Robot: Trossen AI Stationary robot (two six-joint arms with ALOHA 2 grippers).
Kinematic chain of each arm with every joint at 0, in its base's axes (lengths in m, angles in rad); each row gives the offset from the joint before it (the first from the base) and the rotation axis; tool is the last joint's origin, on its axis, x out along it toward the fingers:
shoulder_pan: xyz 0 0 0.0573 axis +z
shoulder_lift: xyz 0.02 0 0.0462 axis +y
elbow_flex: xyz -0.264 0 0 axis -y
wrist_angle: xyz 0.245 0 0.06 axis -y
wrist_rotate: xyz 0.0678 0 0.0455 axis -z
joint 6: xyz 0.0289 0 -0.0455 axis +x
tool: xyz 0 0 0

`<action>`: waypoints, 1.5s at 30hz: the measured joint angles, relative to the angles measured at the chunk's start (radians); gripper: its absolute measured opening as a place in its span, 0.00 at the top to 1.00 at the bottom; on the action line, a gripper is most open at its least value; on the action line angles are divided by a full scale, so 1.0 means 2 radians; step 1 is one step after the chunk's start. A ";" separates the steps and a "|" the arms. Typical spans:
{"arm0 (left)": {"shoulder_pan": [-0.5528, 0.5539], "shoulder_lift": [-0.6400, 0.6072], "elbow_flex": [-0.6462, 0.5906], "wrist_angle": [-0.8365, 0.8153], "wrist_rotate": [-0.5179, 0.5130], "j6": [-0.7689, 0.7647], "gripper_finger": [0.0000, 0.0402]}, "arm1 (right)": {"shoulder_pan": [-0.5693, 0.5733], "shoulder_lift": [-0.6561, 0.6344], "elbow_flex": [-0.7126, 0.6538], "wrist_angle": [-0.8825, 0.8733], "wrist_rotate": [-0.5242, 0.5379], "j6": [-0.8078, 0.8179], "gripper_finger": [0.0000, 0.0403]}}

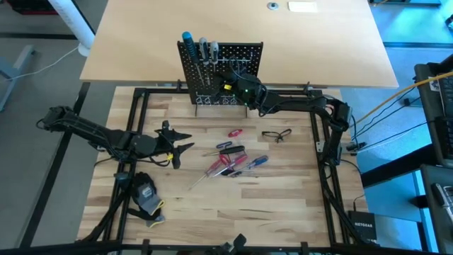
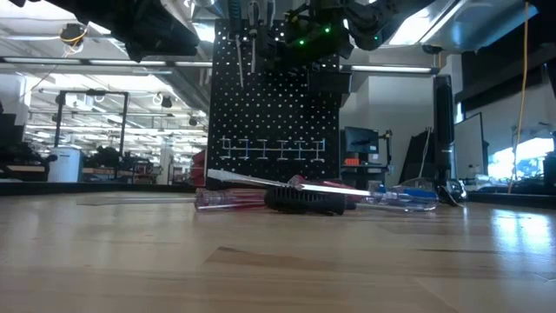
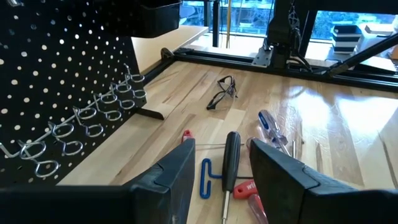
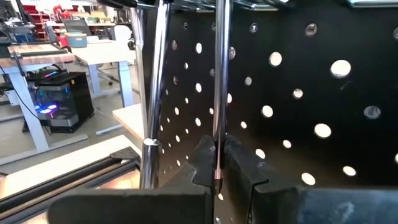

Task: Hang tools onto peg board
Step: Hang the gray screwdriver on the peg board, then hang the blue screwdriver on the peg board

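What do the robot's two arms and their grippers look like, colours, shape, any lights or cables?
Both arms are dark, slim, jointed segments. The left gripper has two broad, blocky matte-black fingers with angled inner faces. The right gripper has similar thick black fingers. A small green light glows near the right arm's wrist, seen from above, and dark cabling runs along both arms.

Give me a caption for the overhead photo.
Right gripper at the peg board; left gripper open beside loose tools.

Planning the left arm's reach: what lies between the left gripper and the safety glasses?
High view: the tool pile lies between left gripper and safety glasses.
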 joint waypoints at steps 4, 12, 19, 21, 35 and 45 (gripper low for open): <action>0.000 0.000 0.000 0.000 0.000 0.000 0.64 | 0.000 0.000 0.000 -0.001 0.000 0.000 0.95; 0.000 0.000 0.000 0.000 0.000 -0.002 0.64 | 0.001 0.000 0.001 -0.006 0.000 0.001 0.95; 0.000 0.000 0.000 0.000 0.000 -0.002 0.64 | 0.001 -0.001 0.001 -0.022 0.000 0.000 0.86; 0.000 0.000 0.000 0.000 0.000 -0.002 0.64 | 0.001 0.000 0.000 -0.027 0.000 0.000 0.80; -0.006 0.000 0.000 -0.002 0.000 -0.002 0.64 | 0.015 -0.031 0.000 -0.079 0.023 -0.010 0.61; -0.006 0.000 0.000 0.000 0.000 -0.002 0.64 | 0.031 -0.050 0.000 -0.136 0.032 -0.015 0.61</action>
